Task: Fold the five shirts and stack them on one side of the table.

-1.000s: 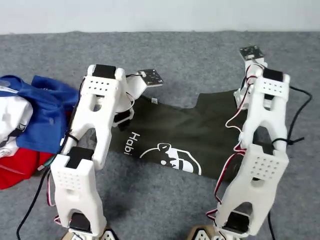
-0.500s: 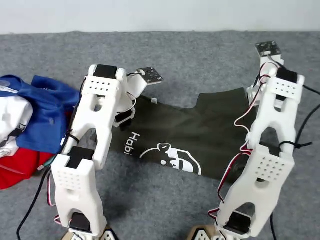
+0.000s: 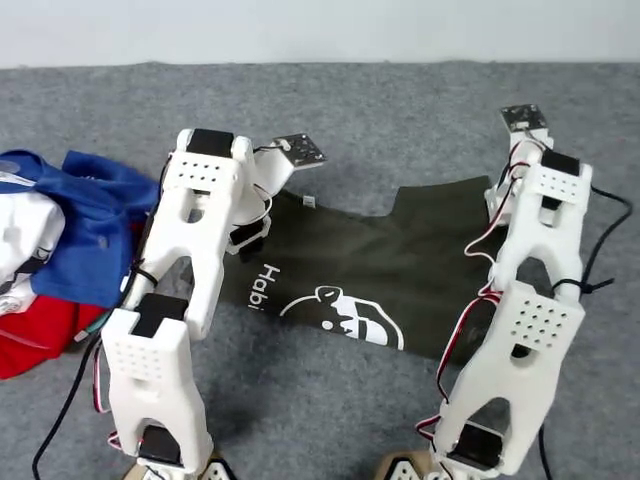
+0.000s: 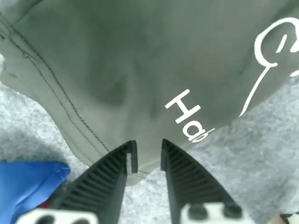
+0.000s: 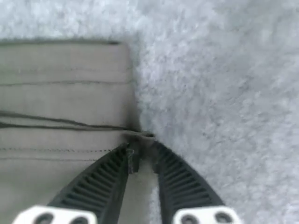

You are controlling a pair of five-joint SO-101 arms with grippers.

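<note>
A dark olive shirt (image 3: 400,262) with a white print lies spread on the grey carpet. My left gripper (image 3: 245,236) sits low at the shirt's left edge. In the left wrist view its fingers (image 4: 125,161) stand narrowly apart over the hem of the shirt (image 4: 140,70), with nothing pinched between them. My right gripper (image 3: 497,204) is at the shirt's far right corner. In the right wrist view the right gripper (image 5: 140,156) is shut on the puckered corner of the shirt (image 5: 60,107).
A heap of shirts lies at the table's left side: a blue one (image 3: 90,230), a white one (image 3: 18,245) and a red one (image 3: 30,340). Bare grey carpet (image 3: 400,110) stretches behind the olive shirt and to its right.
The right arm swung outward to the right, then came back a little, and the shirt's right corner shifted right with it. The left arm has stayed still.
</note>
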